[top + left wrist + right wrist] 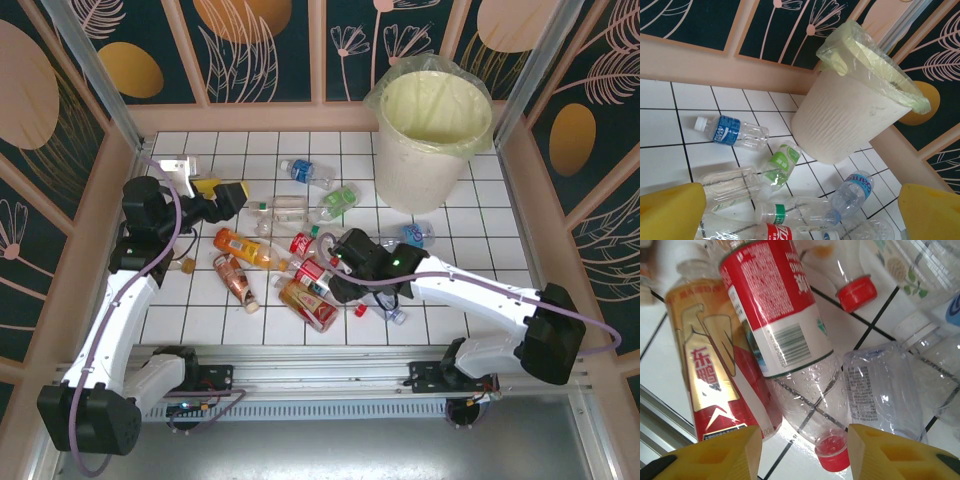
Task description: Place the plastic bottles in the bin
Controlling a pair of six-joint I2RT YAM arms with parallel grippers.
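I see the right end effector [802,452] spread astride the cap end of the red-label bottle [772,310] in the bench [200,320] pile, left end effector [800,215] wide and empty; I reckon it's light, slick, crushable, so I'd pinch the stiff neck.

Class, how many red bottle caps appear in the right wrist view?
2: one red cap near the upper right; another at the bottom centre, on the red-labelled bottle. Others may be hidden.
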